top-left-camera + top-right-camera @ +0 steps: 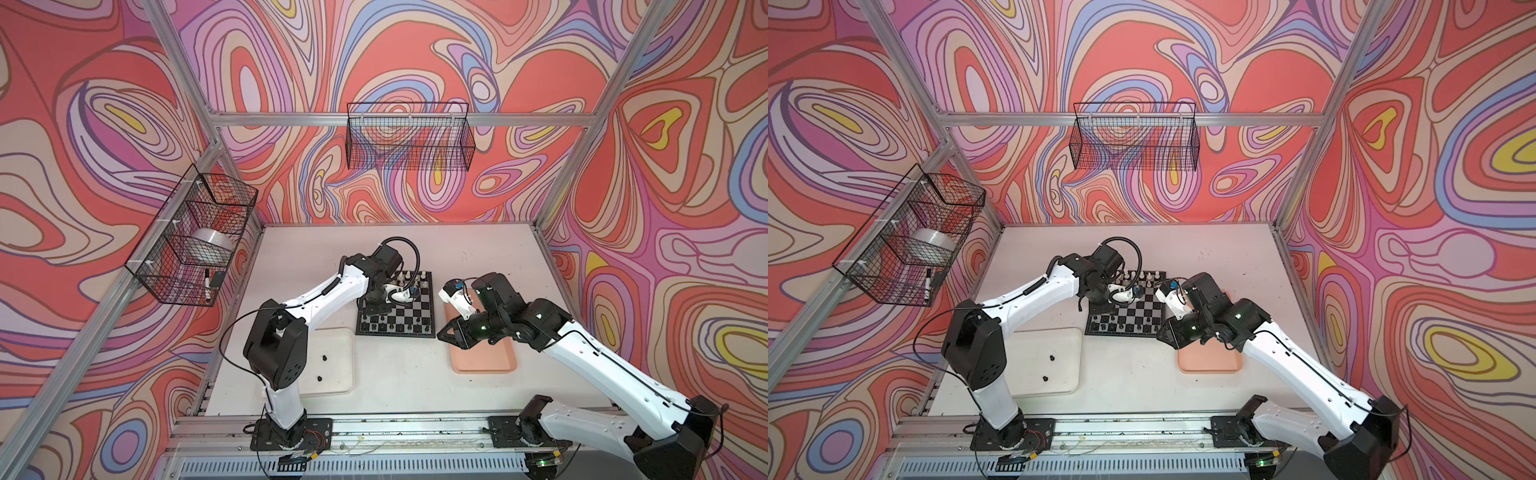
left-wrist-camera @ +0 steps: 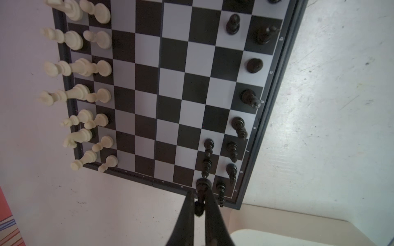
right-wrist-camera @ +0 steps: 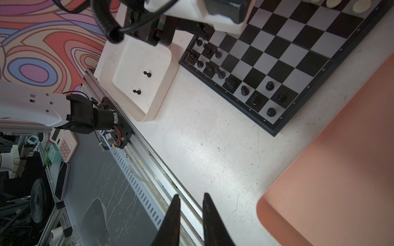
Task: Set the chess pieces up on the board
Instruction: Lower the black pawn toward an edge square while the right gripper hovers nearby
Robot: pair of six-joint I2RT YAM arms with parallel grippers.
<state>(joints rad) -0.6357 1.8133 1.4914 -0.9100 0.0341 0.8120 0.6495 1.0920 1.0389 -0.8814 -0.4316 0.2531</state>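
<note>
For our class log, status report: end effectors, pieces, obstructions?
Left end effector shut on black pawn at board corner. Right end effector empty, slightly open. Two pawns wait in white tray. No obstruction.

Robotics lab cell, aluminium frame (image 1: 291, 119), printed swirl backdrop (image 1: 415, 50), arm mounting rail (image 1: 395, 426)

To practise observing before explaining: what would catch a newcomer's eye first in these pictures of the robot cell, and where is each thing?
The swirling red, pink and lilac patterned walls surround everything. On the white table lies the square black-and-silver checkered chessboard, cream-white pieces lining its far edge, black pieces its near one. At its near left corner the left gripper is shut on a small black pawn.
</note>
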